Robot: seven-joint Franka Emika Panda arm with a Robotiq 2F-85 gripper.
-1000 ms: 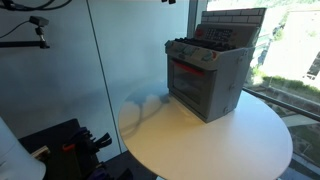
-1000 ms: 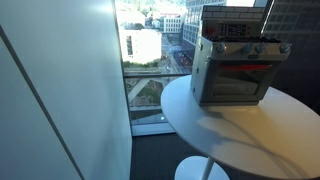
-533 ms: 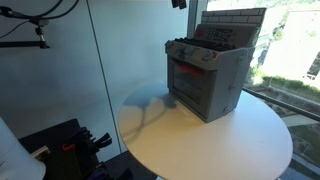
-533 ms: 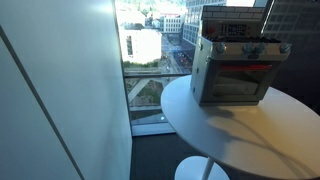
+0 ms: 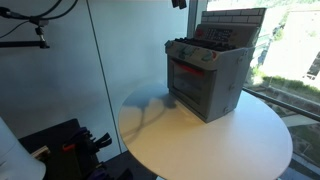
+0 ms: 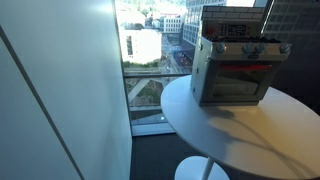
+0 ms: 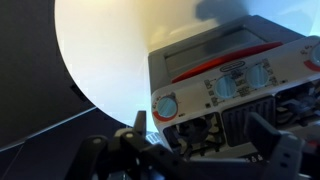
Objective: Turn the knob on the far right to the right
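Note:
A grey toy oven [image 5: 205, 75] with a red door handle stands on the round white table, seen in both exterior views [image 6: 235, 70]. A row of blue knobs runs along its front panel [image 7: 227, 86]. One of the two end knobs with a red ring [image 7: 166, 106] is the right-most from the front [image 6: 283, 47]. My gripper [image 7: 203, 128] hovers above the oven top, open and empty, with its dark fingers [image 7: 140, 124] on either side of the burner area. Only its tip shows at the top edge of an exterior view [image 5: 178, 3].
The round white table [image 5: 200, 135] stands on a pedestal next to a glass wall and window [image 6: 150, 60]. The oven's tall back panel [image 5: 232, 25] rises behind the burners. Dark equipment sits on the floor [image 5: 70, 145].
The gripper tip came slightly further into the top of the exterior view and its shadow on the table shifted; in the last half second nothing visibly moved.

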